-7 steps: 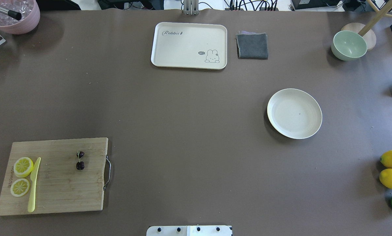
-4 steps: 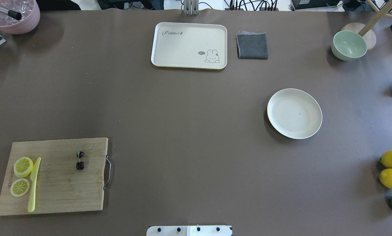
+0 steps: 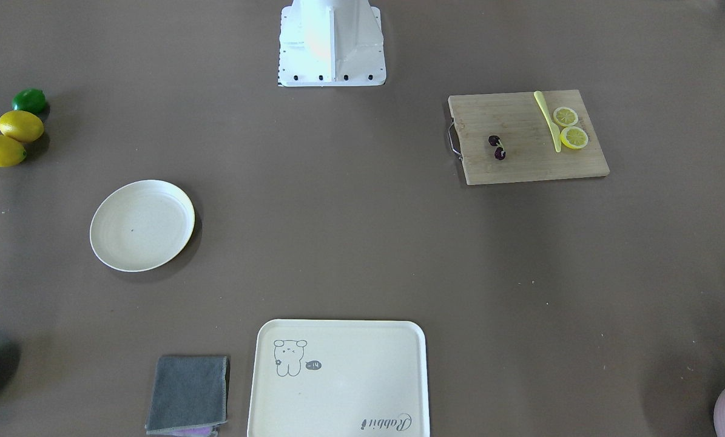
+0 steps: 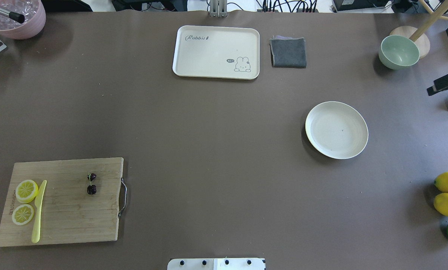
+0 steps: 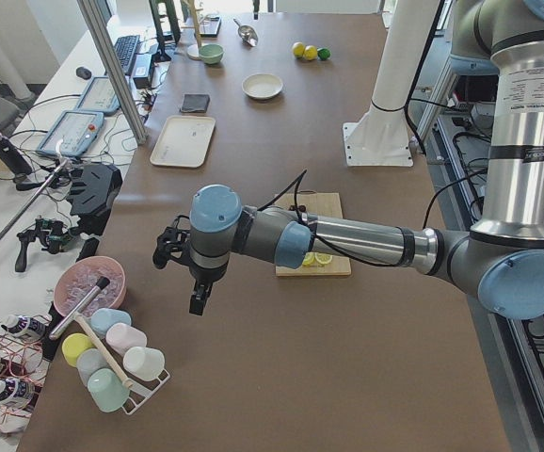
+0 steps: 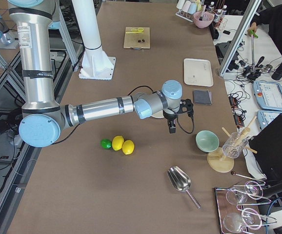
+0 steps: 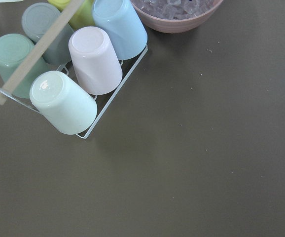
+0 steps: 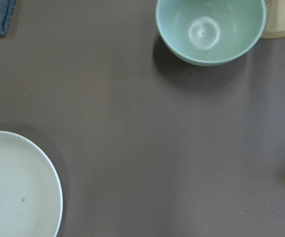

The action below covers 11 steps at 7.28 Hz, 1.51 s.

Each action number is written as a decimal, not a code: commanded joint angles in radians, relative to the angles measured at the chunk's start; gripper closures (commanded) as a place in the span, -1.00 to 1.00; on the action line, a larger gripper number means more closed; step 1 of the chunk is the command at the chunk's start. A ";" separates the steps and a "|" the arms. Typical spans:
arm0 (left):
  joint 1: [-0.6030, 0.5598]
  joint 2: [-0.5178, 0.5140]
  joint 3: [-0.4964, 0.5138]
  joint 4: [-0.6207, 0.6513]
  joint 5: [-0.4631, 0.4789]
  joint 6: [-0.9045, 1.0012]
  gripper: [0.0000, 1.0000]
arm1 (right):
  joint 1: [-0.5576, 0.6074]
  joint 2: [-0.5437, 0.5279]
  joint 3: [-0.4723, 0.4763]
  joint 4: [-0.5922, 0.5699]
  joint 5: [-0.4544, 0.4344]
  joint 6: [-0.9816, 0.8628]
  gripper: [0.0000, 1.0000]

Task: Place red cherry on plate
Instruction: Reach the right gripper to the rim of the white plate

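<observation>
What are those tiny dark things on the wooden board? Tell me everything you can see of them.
They are cherries: two tiny round fruits, dark maroon, almost black, joined by a thin pale green stem. They lie flat on the wooden board, in the half nearer its metal handle, well apart from the lemon slices and the yellow knife at the other end. Only the board touches them. They are too small to tell whether they are real or fake.
</observation>
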 commanded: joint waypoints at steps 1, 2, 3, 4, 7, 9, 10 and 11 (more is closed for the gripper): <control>-0.001 0.000 -0.001 -0.001 0.002 0.002 -0.96 | -0.202 -0.002 -0.015 0.174 -0.083 0.177 -1.00; -0.003 0.001 -0.007 -0.001 0.002 0.002 -0.96 | -0.271 -0.002 -0.021 0.238 -0.160 0.241 -1.00; -0.003 0.001 -0.013 -0.001 0.002 0.000 -0.96 | -0.333 0.001 -0.046 0.295 -0.195 0.308 -1.00; -0.003 0.001 -0.012 -0.001 0.002 0.000 -0.96 | -0.355 0.007 -0.087 0.343 -0.196 0.330 -1.00; -0.003 0.001 -0.013 -0.001 0.002 0.000 -0.96 | -0.375 0.018 -0.136 0.371 -0.213 0.332 -0.84; -0.003 0.000 -0.022 -0.001 0.002 0.000 -0.96 | -0.376 0.026 -0.142 0.371 -0.215 0.367 0.99; -0.003 0.000 -0.025 -0.001 0.002 0.000 -0.96 | -0.376 0.032 -0.142 0.369 -0.216 0.369 1.00; -0.003 0.000 -0.027 -0.001 0.002 0.000 -0.96 | -0.376 0.042 -0.141 0.365 -0.215 0.380 1.00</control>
